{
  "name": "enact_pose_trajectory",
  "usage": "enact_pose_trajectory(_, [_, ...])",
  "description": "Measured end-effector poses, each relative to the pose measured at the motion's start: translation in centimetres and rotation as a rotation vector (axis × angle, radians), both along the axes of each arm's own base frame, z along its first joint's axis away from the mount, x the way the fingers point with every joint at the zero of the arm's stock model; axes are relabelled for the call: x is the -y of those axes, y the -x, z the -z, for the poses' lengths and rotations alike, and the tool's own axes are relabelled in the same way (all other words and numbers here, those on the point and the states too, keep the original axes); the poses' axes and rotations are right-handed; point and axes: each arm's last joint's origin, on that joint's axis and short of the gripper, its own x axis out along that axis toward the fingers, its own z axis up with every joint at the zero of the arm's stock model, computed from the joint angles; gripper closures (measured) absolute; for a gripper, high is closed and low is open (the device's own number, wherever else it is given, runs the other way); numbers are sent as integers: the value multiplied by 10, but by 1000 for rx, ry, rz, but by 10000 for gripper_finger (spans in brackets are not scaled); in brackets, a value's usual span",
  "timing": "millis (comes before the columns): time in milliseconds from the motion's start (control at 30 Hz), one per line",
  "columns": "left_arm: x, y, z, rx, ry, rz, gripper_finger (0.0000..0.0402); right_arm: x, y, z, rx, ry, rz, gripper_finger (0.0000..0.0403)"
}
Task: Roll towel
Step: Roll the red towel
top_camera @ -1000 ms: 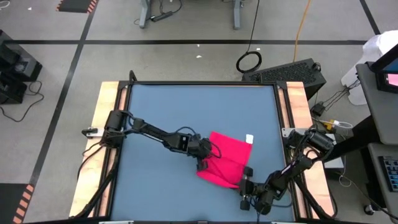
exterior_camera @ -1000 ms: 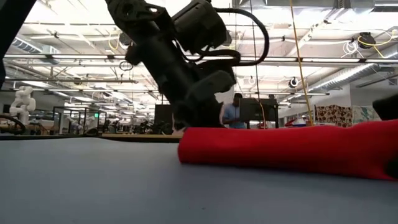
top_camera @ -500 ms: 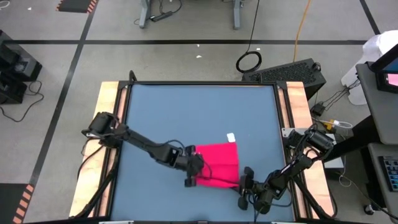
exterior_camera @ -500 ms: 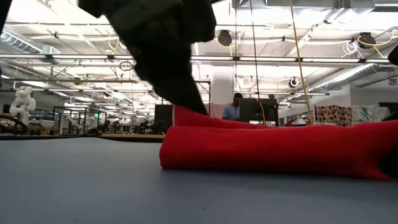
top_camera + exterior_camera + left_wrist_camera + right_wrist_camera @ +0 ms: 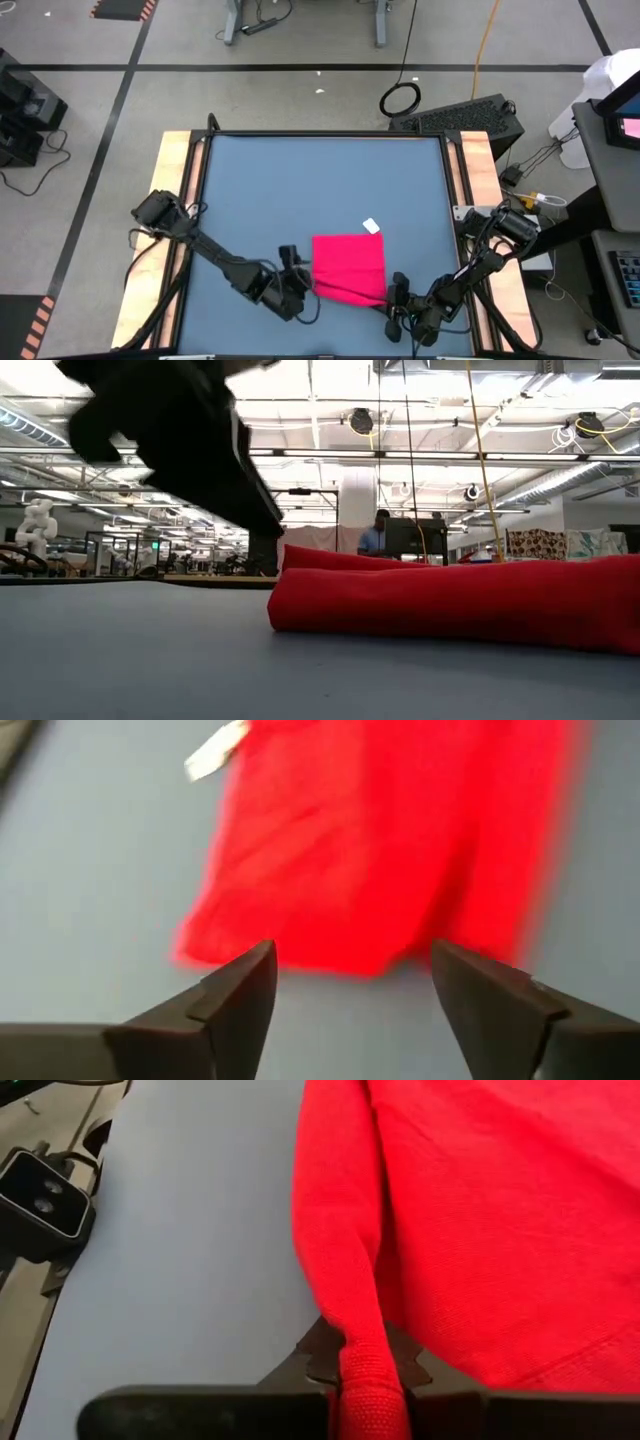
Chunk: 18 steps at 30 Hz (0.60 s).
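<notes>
Lying on blue tabletop (image 5: pixel 300 190), folded towel (image 5: pixel 349 267), bright workshop behind

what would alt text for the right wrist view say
The right claw is shut on a bunched corner of the bright pinkish-red cloth towel, which spreads away over the blue tabletop.
</notes>
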Motion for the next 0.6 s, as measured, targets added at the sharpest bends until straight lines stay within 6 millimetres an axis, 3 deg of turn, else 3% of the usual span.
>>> enact_pose_trajectory(133, [28, -5, -6, 79, 157, 223, 133, 0, 0, 0, 0, -8, 5, 390])
enact_pose_trajectory(267, [44, -3, 5, 77, 80, 363, 149, 1, -2, 0, -5, -3, -2, 390])
enact_pose_trajectory(433, [12, -16, 5, 46, -79, 240, 185, -1, 0, 0, -11, -4, -30, 390])
enact_pose_trajectory(600, [-39, -44, 1, 44, 10, 173, 240, -4, 1, -1, -24, -9, -61, 390])
